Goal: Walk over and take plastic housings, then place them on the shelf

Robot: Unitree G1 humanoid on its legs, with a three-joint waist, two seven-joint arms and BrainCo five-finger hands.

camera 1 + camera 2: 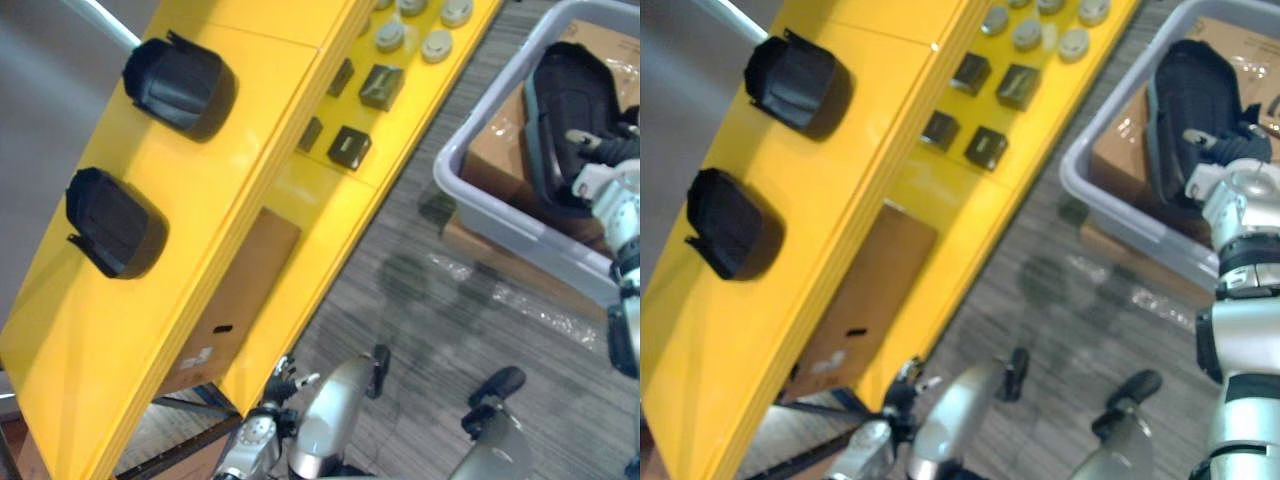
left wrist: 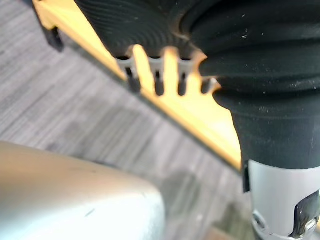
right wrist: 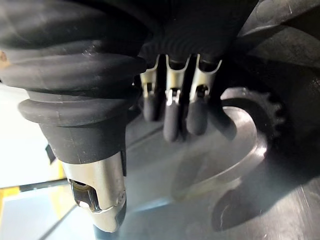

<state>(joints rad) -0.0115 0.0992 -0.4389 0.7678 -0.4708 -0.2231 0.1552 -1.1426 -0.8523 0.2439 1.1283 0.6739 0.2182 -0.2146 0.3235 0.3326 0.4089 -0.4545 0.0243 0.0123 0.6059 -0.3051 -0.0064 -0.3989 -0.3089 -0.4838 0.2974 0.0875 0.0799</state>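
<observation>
Shelf (image 1: 200,230) – yellow, tiered, the largest item we list, running across the robot's left side of the head views. On its top tier sit two black plastic housings, the far housing (image 1: 178,85) and the near housing (image 1: 112,222), apart from each other and both clear of the hands. A brown cardboard panel (image 1: 235,300) lies on a lower level.

Grey bin (image 1: 500,225) – on top of cardboard on the floor at the robot's right, well apart from the shelf. It holds a cardboard box (image 1: 500,150), and a third housing (image 1: 570,100), black and oval-rimmed, lies on top of that box.

Right hand (image 1: 1230,185) – reaching into the bin at the near rim of the third housing. In its wrist view the fingers (image 3: 170,120) hang nearly straight, dark tips at the glossy dark inner surface; we see them touching or just over it, not curled round it, with the thumb standing apart.

Left hand (image 1: 262,425) – low, near the shelf's near end. Its fingers (image 2: 157,82) hang relaxed in front of the yellow edge and hold nothing.

Small parts on the shelf's lower tier: dark square blocks (image 1: 381,86), and grey round caps (image 1: 437,44) at the far end.
</observation>
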